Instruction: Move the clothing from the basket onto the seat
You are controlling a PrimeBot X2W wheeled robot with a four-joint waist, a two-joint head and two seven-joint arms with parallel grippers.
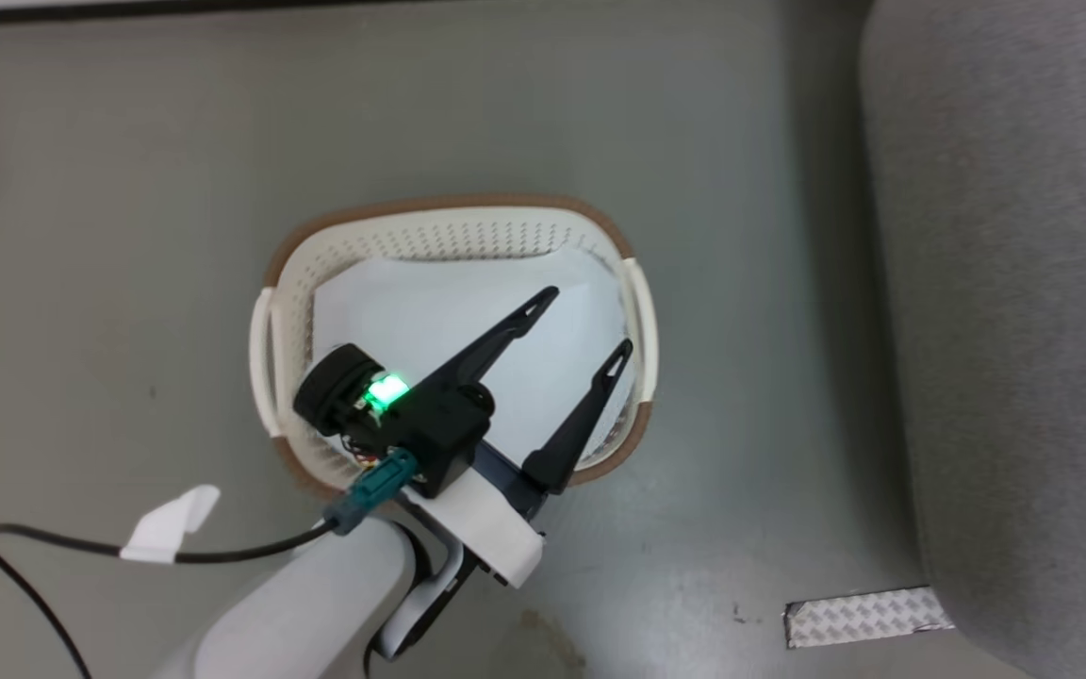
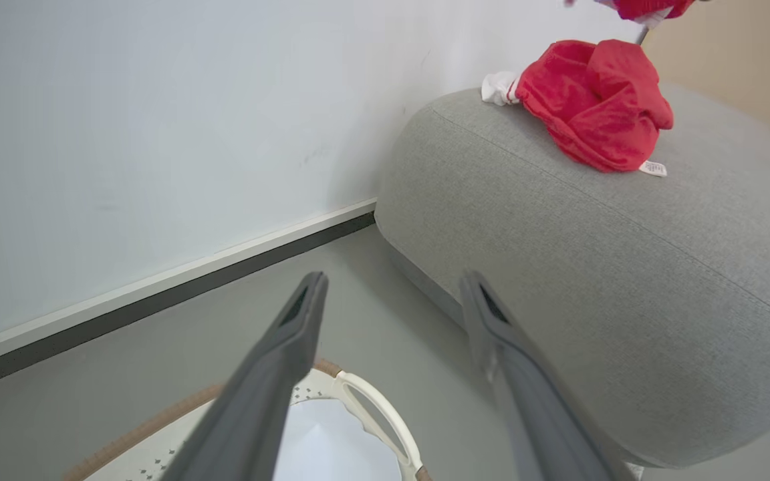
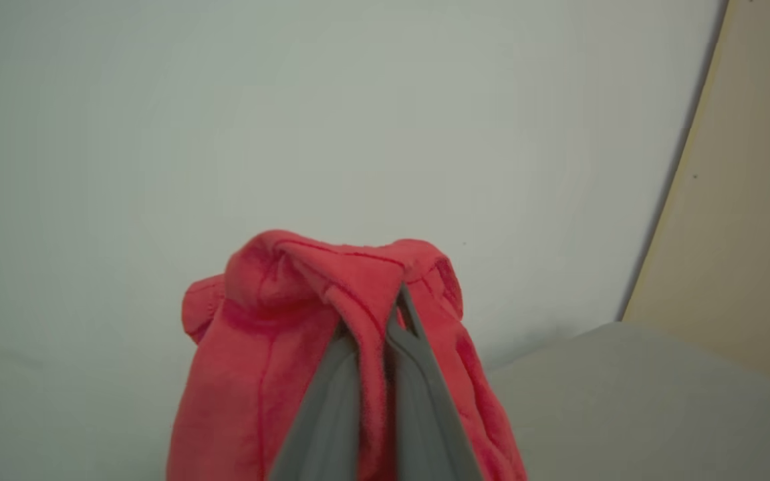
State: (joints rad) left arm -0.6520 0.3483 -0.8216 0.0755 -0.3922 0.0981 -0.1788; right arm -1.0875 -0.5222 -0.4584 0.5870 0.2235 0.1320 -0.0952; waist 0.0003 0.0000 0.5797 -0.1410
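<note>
Above the perforated plastic basket (image 1: 449, 236), left end effector (image 1: 589, 320) gapes wide; right end effector (image 3: 385, 321) pinches soft red clothing (image 3: 258, 347).

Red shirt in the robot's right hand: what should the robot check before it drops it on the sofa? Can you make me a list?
1. Is the right gripper shut on the red shirt? ok.
2. Is the shirt hanging right over the seat? cannot tell.
3. Is there bare room on the seat beside the other red garment lying there? ok.
4. Is the basket free of red clothing, with the white sheet in it? ok, where the left gripper does not hide it.
5. Is the left gripper open, holding nothing, over the basket? ok.
</note>
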